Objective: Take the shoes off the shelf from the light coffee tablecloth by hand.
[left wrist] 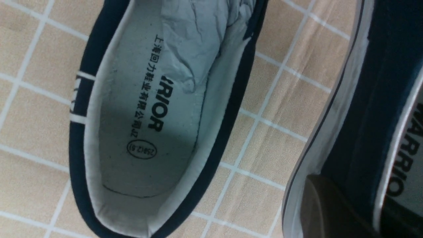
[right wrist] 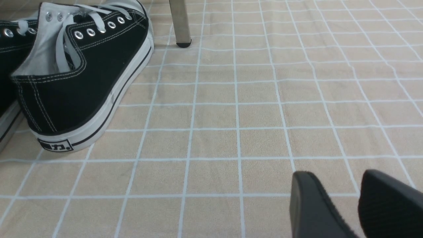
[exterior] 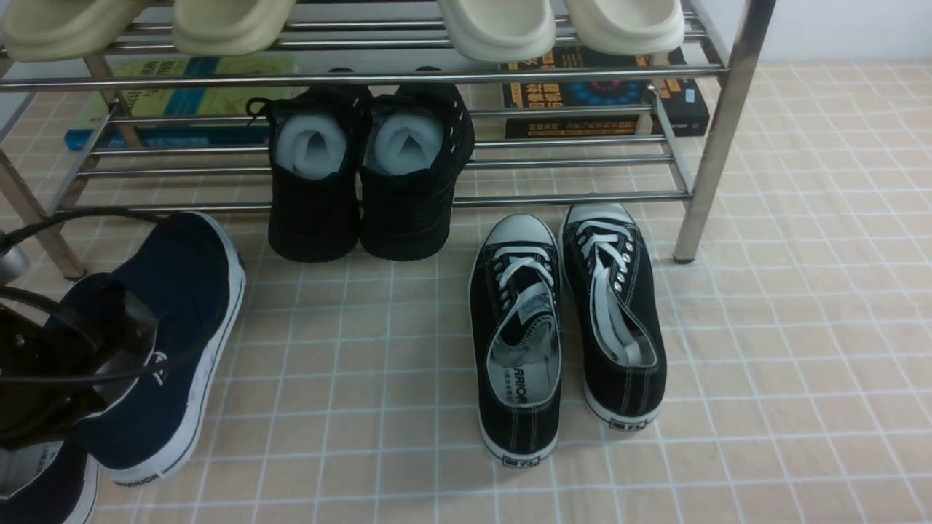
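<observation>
Two navy-blue slip-on shoes are at the left, off the shelf (exterior: 721, 131). One shoe (exterior: 189, 306) is tilted on its side, toe toward the rack, and my left gripper (exterior: 109, 349) is shut on the wall of its opening. In the left wrist view one finger (left wrist: 324, 205) presses the outside of that shoe (left wrist: 366, 109) and the other sits inside it. The second shoe (left wrist: 148, 125) lies flat on the light coffee tablecloth (exterior: 801, 327), seen also at the corner (exterior: 44, 487). My right gripper (right wrist: 347, 195) hovers open over bare cloth.
Black shoes stuffed with white foam (exterior: 364, 182) stand on the rack's lower bars. Black lace-up sneakers (exterior: 568, 327) sit on the cloth in front of the rack. Cream slippers (exterior: 502, 29) rest on the upper tier. Books (exterior: 604, 94) lie behind the rack.
</observation>
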